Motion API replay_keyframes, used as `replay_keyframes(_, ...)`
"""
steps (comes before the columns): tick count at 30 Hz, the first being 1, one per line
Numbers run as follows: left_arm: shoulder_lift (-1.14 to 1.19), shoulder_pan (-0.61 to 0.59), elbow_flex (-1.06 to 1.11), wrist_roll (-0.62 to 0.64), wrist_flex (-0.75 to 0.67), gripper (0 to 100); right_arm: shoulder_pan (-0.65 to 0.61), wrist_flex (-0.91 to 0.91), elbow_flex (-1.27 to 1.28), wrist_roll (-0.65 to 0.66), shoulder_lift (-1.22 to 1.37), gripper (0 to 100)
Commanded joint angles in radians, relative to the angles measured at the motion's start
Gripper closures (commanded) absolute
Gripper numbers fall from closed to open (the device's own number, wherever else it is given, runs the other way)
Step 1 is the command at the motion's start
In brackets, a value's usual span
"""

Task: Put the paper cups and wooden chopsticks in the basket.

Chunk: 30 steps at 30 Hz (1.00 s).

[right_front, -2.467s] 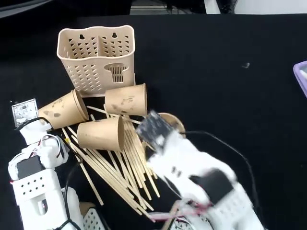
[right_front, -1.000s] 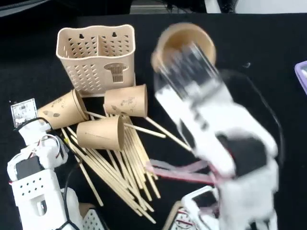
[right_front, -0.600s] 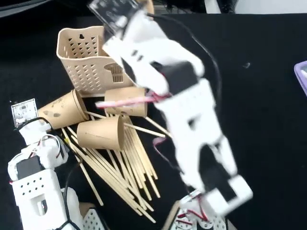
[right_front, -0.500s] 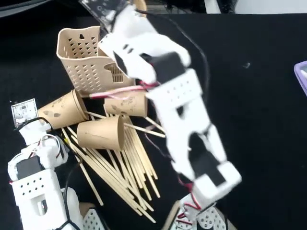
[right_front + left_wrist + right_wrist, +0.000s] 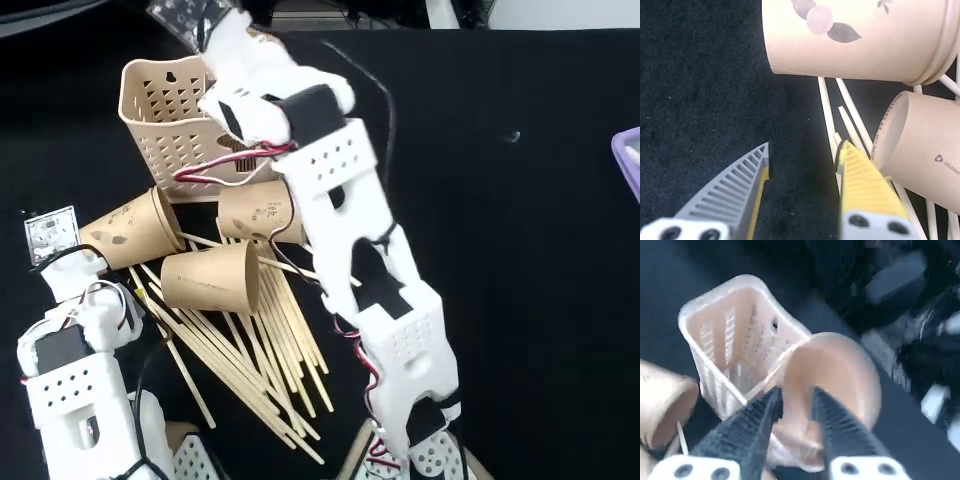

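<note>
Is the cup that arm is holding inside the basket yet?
Out. The right gripper is shut on the paper cup, one finger inside its wall, holding it in the air up by the basket, not down inside it.

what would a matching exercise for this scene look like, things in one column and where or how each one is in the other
Things
1. basket
2. paper cup in the right end effector
3. wooden chopsticks
4. left end effector

States
A. open, low over the table beside the lying cups
B. standing upright at the far side of the table
C. strewn flat on the table, partly under lying cups
D. pinched at its rim, lifted close to the basket

Pairs: 1-B, 2-D, 3-C, 4-A
</note>
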Motion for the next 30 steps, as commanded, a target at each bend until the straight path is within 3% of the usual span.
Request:
replay_keyframes(1, -0.006, -0.002, -0.012, -0.002, -0.012, 78, -0.008, 0.061, -0.242, -0.094, -0.016, 74.4)
replay_keyframes(7, -0.006, -0.002, -0.010, -0.002, -0.012, 78, -0.023, 0.354, -0.513, -0.112, -0.016, 83.5)
replay_keyframes(16, -0.006, -0.002, -0.010, -0.002, -0.014, 78, -0.041, 0.367, -0.351, -0.152, -0.165, 88.5)
replay_keyframes(21, -0.006, -0.002, -0.012, 0.000, -0.014, 78, -0.049, 0.364, 0.016, -0.198, -0.447, 88.5)
replay_keyframes(26, -0.006, -0.002, -0.012, 0.003, -0.014, 78, -0.048, 0.353, 0.602, -0.193, -0.742, 88.5)
replay_keyframes(30, -0.006, -0.002, -0.012, 0.003, -0.014, 78, -0.044, 0.176, 1.076, -0.206, -0.888, 88.4)
